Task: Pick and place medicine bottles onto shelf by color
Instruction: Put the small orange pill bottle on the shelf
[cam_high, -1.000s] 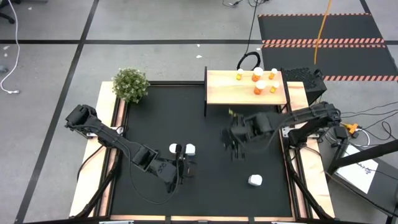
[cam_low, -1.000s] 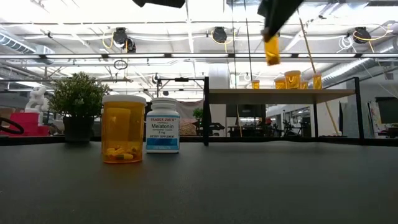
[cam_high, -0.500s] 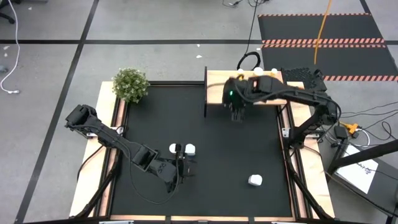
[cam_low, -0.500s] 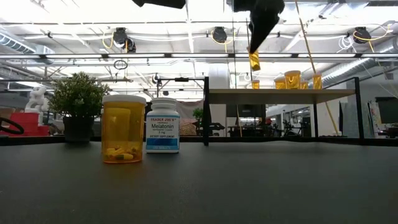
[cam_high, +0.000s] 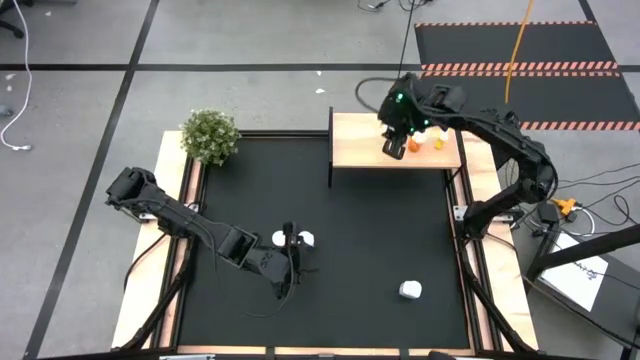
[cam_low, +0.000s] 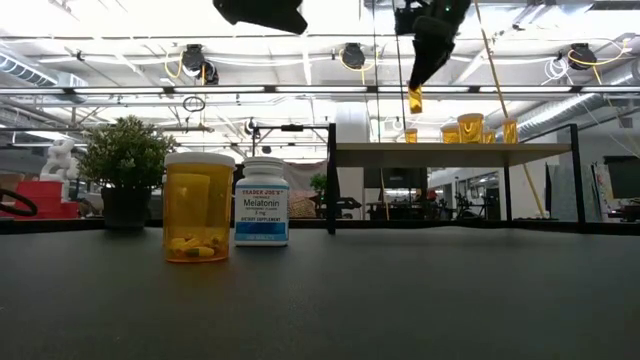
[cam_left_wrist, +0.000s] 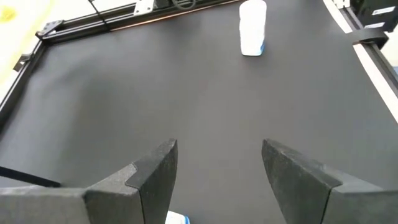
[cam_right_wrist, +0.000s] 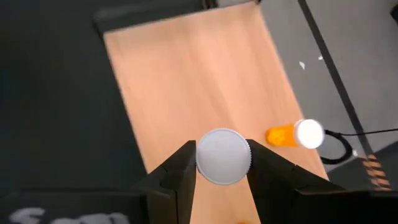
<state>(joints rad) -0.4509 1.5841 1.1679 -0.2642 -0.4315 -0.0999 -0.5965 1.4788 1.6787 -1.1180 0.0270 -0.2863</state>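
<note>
Bushy potted plant (cam_high: 210, 136) — black mat's (cam_high: 350, 250) far-left corner

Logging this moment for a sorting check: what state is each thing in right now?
right gripper: fingers shut on a white-capped orange bottle, held above the shelf.
left gripper: fingers open, empty, low over the mat by two bottles.
large orange bottle: upright on the mat, capped.
white melatonin bottle: upright beside it.
lone white bottle: on the mat, apart.
orange bottles on the shelf: upright.
</note>
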